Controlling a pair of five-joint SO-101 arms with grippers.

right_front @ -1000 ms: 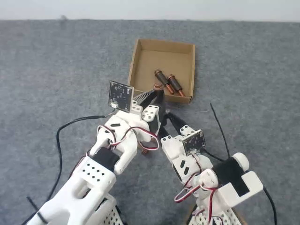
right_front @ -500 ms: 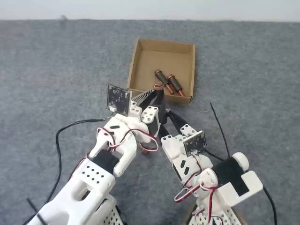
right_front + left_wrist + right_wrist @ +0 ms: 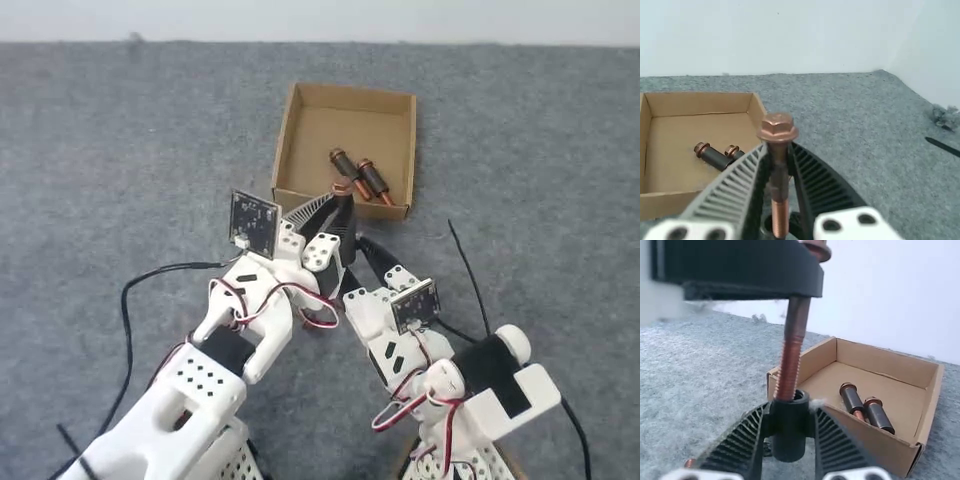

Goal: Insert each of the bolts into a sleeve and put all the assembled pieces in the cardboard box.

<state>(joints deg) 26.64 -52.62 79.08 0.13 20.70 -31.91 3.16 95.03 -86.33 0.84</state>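
Nearest, the right tool (image 3: 790, 412) is clamped on a black sleeve (image 3: 788, 432), which it holds upright well above the grey bench (image 3: 700, 365) with the open mouth facing up. The threaded tip of a copper bolt (image 3: 777, 131) meets that mouth; how far it has gone in cannot be told. The left tool (image 3: 777, 148) grips the bolt from the side, pinched on the shank just under the flanged head, with the head uppermost. Seen from the right wrist, the bolt leans slightly against the sleeve's axis, so the step in hand looks like the insertion itself, barely begun. To do it well, the left arm should first bring the shank square with the bore, then press straight down along that line, while the right tool stays firm so the sleeve neither tips nor slips; any sideways push would likely jam the threads on the rim. The grip under the head may need to let go before the bolt seats fully. Beyond the two tools stands the cardboard box (image 3: 890, 367), close by, with two assembled pieces (image 3: 852, 397) lying side by side in it.
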